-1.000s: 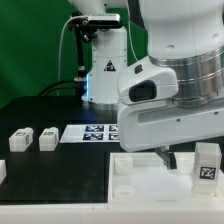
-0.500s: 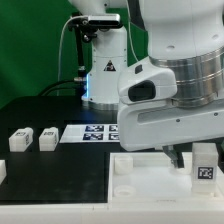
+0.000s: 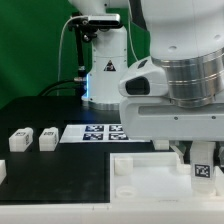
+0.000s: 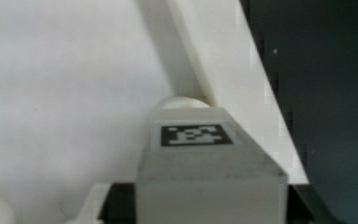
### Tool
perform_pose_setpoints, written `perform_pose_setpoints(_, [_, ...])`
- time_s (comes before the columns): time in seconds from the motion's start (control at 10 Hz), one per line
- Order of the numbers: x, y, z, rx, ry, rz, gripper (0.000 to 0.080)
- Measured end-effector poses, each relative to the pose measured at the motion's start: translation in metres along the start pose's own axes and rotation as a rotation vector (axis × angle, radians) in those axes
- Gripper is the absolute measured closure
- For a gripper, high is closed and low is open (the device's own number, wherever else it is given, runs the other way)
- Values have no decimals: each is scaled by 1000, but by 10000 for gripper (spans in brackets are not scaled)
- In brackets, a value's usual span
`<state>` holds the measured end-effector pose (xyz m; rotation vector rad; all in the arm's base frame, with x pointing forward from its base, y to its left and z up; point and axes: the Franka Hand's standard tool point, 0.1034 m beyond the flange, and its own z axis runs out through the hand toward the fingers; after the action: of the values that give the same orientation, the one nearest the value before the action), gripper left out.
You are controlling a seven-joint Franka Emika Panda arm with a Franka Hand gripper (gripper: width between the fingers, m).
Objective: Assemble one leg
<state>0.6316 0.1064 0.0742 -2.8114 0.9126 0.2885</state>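
My gripper (image 3: 203, 158) is shut on a leg (image 3: 203, 170), a small white post with a black-and-white tag. It holds the leg upright over the near right corner of the big white tray (image 3: 140, 176). In the wrist view the leg (image 4: 197, 150) fills the space between the jaws of the gripper (image 4: 197, 208), tag facing the camera. Its far end is at a raised rim of the tray (image 4: 69, 100), by a small rounded bump. I cannot tell whether the leg touches the tray. Two more legs (image 3: 19, 139) (image 3: 47, 138) lie at the exterior view's left.
The marker board (image 3: 95, 132) lies on the black table behind the tray. Another white part (image 3: 2, 171) shows at the exterior view's left edge. The arm's base (image 3: 103, 70) stands at the back before a green backdrop.
The gripper has turned a little in place and closed on the leg. The loose legs have not moved.
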Motion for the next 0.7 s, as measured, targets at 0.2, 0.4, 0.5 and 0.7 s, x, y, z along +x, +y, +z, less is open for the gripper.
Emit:
perform_pose_setpoints(0.2, [-1,1,0,32,11,227,507])
perform_pose_setpoints(0.4, [0,1,1,78,-8,516,506])
perform_pose_setpoints(0.5, [-1,2,1,93,-15,630,506])
perform_pose_setpoints(0.7, [-2,0,2,99,-21,764,506])
